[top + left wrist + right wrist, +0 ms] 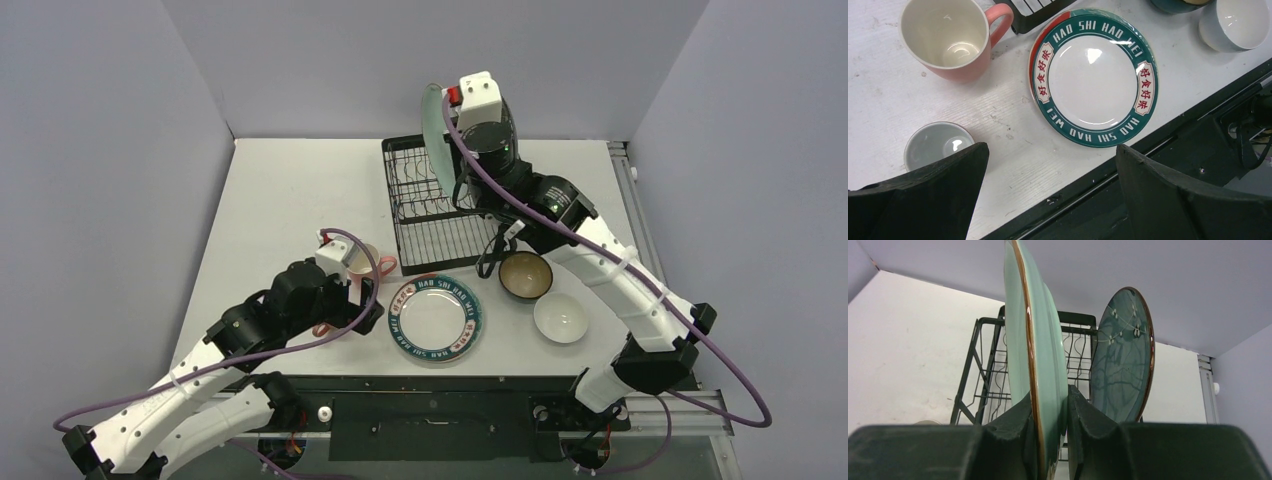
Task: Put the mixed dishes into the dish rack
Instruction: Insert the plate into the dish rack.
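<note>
My right gripper [1048, 405] is shut on the rim of a light green plate [1035, 340], held upright on edge above the black wire dish rack [988, 370]. A dark teal flowered plate [1125, 355] stands upright in the rack, just right of the held plate. From above, the green plate [435, 130] hangs over the rack's far end [435, 215]. My left gripper [1053, 155] is open over the table's near edge. Beyond it lie a pink mug [950, 37], a small pale mug [935, 145], and a teal-rimmed white plate [1093, 75] stacked on a red-orange plate [1035, 45].
A brown bowl [525, 275] and a small white bowl [560, 317] sit right of the stacked plates [435, 318], in front of the rack. The pink mug [375, 262] stands by the rack's near left corner. Grey walls enclose the table on three sides.
</note>
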`<state>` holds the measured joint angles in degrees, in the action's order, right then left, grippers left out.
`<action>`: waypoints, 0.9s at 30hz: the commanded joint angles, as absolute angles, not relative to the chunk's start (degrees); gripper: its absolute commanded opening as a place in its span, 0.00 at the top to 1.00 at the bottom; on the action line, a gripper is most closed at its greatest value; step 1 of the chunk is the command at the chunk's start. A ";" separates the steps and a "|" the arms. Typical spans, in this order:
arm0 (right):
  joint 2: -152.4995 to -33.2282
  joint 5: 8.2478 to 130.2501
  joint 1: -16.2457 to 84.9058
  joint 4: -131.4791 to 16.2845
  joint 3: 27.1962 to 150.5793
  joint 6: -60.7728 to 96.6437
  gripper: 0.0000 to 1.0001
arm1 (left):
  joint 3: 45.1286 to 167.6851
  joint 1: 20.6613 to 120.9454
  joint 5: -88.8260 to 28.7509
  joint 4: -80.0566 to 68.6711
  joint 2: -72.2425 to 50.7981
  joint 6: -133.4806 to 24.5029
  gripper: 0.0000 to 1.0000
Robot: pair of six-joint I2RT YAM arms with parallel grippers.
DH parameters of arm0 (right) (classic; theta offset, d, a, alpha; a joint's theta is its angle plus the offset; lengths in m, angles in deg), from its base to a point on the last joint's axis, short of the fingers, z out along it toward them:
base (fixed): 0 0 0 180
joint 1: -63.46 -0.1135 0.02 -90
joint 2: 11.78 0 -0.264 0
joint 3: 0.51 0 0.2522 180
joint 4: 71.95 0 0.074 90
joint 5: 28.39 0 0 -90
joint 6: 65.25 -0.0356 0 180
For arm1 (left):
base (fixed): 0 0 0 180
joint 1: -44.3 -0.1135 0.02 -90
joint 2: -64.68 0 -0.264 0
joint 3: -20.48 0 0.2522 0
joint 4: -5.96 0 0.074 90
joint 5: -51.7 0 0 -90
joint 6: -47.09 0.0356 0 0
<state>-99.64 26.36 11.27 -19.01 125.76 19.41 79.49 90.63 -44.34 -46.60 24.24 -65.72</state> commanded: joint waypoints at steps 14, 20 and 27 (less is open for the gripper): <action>-100.48 18.62 13.05 -33.94 123.61 27.90 1.00 | 79.48 87.96 -43.72 -44.68 23.47 -64.27 0.04; -100.80 19.20 14.96 -34.09 122.76 27.51 1.00 | 79.50 87.59 -43.46 -44.57 23.47 -64.17 0.04; -100.59 20.98 17.45 -34.54 121.11 26.90 1.00 | 79.49 87.27 -43.44 -44.56 23.36 -64.18 0.04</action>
